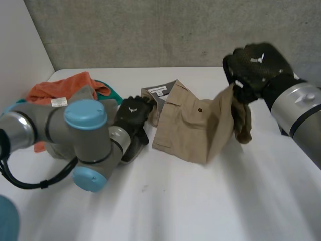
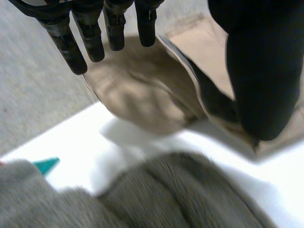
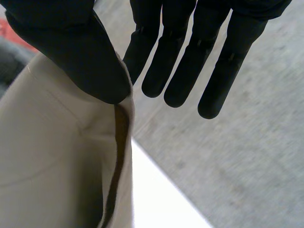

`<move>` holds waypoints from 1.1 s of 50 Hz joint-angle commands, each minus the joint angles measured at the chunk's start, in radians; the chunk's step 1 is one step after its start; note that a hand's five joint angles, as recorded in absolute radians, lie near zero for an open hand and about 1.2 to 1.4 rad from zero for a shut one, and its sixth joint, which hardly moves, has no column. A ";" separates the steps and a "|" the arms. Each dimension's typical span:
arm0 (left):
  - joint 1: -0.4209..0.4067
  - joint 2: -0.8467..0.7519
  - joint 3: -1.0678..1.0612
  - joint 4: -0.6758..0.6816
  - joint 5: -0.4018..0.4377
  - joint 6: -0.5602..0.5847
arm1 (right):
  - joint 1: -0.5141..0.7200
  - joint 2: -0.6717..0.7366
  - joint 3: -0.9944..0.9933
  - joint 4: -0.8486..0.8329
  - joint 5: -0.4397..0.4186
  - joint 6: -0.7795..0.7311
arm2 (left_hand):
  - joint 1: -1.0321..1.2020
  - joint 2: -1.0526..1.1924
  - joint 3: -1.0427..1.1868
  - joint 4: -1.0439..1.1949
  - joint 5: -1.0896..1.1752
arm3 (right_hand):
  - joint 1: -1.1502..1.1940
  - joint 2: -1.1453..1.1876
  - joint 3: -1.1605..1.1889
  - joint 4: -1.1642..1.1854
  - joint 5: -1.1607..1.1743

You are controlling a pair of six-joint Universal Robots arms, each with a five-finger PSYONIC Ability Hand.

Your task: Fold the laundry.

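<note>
White surface point(image 1: 175, 201) below a grey wall point(image 1: 150, 35), with tan shorts point(image 1: 188, 128) lying just beside the pile of laundry point(image 1: 55, 90). Between pile and shorts, left hand point(image 1: 133, 116) with fingers straight, thumb pressing the waist end down, likely as an anchor. At the end farthest from the pile, right hand point(image 1: 256, 63) pinching the cloth under its thumb, holding it up, probably for folding back. From the right wrist: that pinch up close. From the left wrist: grey cloth point(image 2: 180, 194) of the pile by the palm.
</note>
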 commanded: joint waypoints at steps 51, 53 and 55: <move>-0.076 -0.196 0.348 -0.141 0.189 0.111 | -0.198 -0.195 0.275 0.260 -0.136 -0.197 | 0.176 0.165 0.161 0.168 0.151 | -0.962 -1.010 -1.016 -1.021 -0.984; -0.076 -0.219 0.369 -0.153 0.186 0.118 | -0.226 -0.195 0.284 0.248 -0.153 -0.197 | 0.288 0.277 0.273 0.280 0.263 | -0.962 -1.010 -1.016 -1.021 -0.984; -0.075 -0.244 0.391 -0.164 0.180 0.127 | -0.260 -0.186 0.293 0.228 -0.179 -0.197 | 0.525 0.514 0.510 0.518 0.500 | -0.962 -1.010 -1.016 -1.021 -0.984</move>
